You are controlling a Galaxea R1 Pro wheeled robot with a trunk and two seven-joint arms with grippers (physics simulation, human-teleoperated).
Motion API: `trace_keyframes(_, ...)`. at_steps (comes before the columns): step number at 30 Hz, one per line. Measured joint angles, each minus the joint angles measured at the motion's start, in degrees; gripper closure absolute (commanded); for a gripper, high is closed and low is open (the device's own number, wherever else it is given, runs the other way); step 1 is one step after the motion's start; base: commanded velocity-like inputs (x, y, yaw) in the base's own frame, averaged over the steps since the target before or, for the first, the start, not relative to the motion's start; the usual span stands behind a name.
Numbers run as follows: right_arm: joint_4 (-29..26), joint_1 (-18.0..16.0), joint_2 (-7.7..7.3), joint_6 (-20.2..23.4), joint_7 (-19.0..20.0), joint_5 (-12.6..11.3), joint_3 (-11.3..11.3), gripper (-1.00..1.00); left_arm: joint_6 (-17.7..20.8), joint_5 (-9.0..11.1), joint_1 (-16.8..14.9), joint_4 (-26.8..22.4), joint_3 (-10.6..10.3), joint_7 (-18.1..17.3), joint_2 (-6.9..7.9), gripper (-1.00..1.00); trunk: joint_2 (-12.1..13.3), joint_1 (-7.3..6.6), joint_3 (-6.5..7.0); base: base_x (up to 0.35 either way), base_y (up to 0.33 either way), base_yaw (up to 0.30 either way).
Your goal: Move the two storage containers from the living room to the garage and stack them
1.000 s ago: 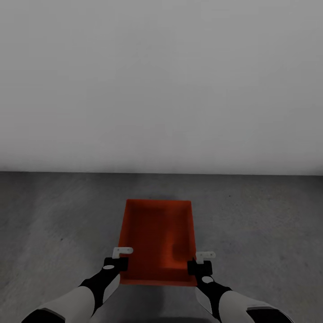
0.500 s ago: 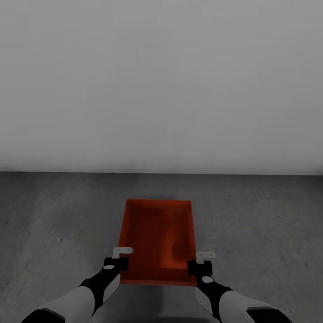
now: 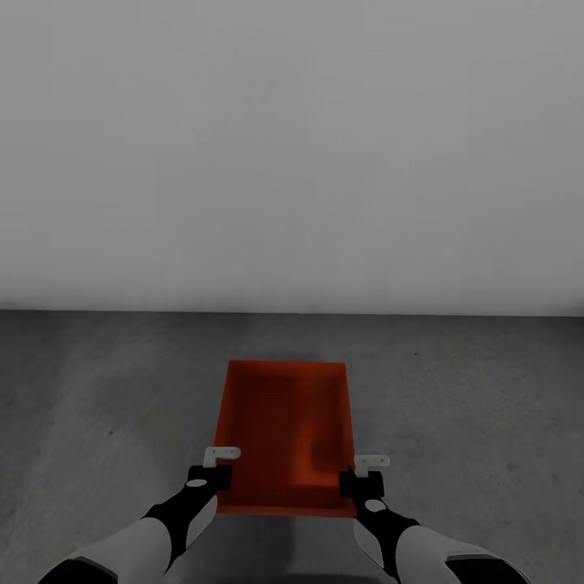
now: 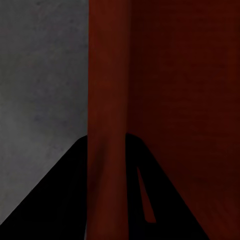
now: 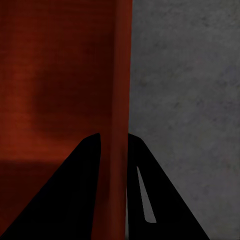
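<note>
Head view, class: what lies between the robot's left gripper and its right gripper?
The red-orange storage container spans the gap between the left gripper and right gripper; the head view shows this.

1. Both forearms are showing pale grey-white shells that are giving way to black, segmented wrists nearer the hands.
2. The left gripper (image 3: 221, 464) is wearing a black body with a small light oval mark on top, and a short white bracket with tiny dark screw dots.
3. The right gripper (image 3: 365, 469) is looking the same (black block, oval mark, white bracket).
4. In both wrist views the fingers are appearing as plain black wedges (image 4: 55, 200) (image 5: 165, 200), only the right-hand one in each view carrying a thin slit.
</note>
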Motion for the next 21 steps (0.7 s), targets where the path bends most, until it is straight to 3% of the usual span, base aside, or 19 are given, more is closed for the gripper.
trace_keyframes(9, 0.0, 0.0, -0.04, -0.03, 0.05, 0.08, -0.09, 1.0, -0.01, -0.14, 0.0, 0.0, 0.13, 0.0, -0.04, 1.0, -3.61, 1.98, -1.62, 0.0, 0.0, 0.0)
trace_keyframes(21, 0.01, 0.0, -0.03, -0.04, 0.03, 0.08, -0.08, 1.0, -0.01, -0.09, 0.0, -0.01, 0.07, 0.01, -0.03, 1.0, -3.63, 1.98, -1.62, 0.0, 0.0, 0.0)
